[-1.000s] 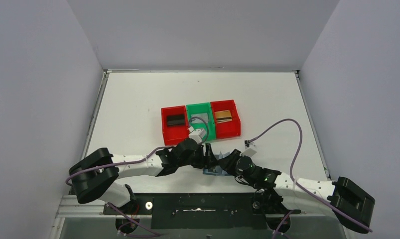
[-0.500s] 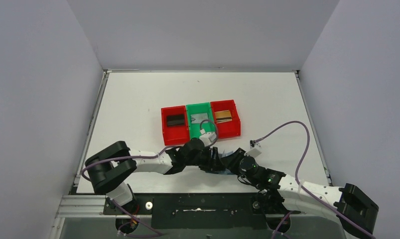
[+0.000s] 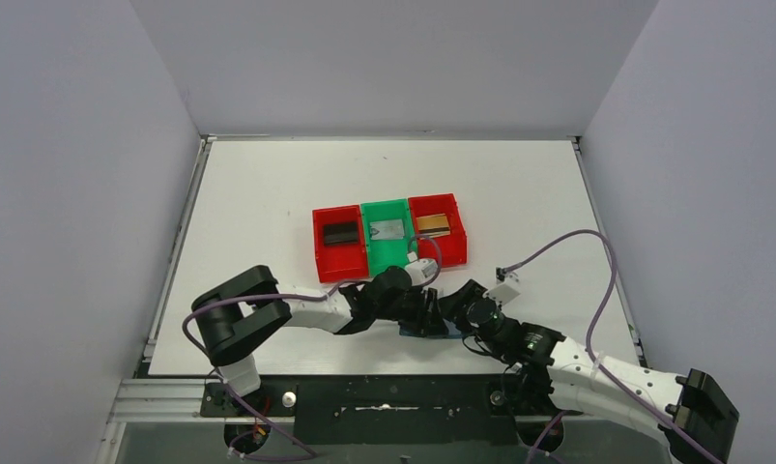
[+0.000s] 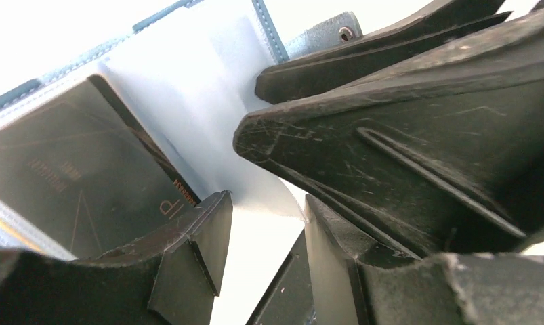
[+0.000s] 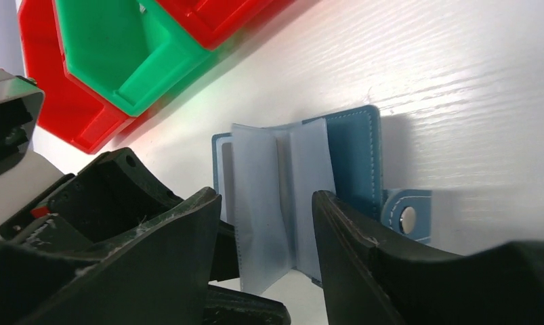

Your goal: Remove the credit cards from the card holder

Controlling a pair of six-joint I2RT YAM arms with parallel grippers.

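The teal card holder point(image 3: 410, 331) lies open near the table's front edge, mostly hidden between both grippers. In the left wrist view a dark credit card point(image 4: 72, 176) sits in a pocket of the card holder point(image 4: 187, 88). My left gripper point(image 4: 265, 203) is open, with a corner of a pale pocket leaf between its fingertips. My right gripper point(image 5: 267, 195) is open over the pale leaves of the card holder point(image 5: 353, 156), its snap tab point(image 5: 408, 217) lying to the right. From above, the left gripper point(image 3: 427, 314) and right gripper point(image 3: 449, 307) nearly touch.
Three joined bins stand behind the grippers. The left red bin point(image 3: 318, 253) holds a black card point(image 3: 341, 233), the green bin point(image 3: 395, 254) a silver one point(image 3: 388, 229), and the right red bin point(image 3: 458, 242) a gold-brown one point(image 3: 434, 224). Purple cables loop by both arms.
Both grippers and the card holder have shifted right along the front edge. The right gripper's jaws have spread wider; the left gripper's jaws have narrowed.
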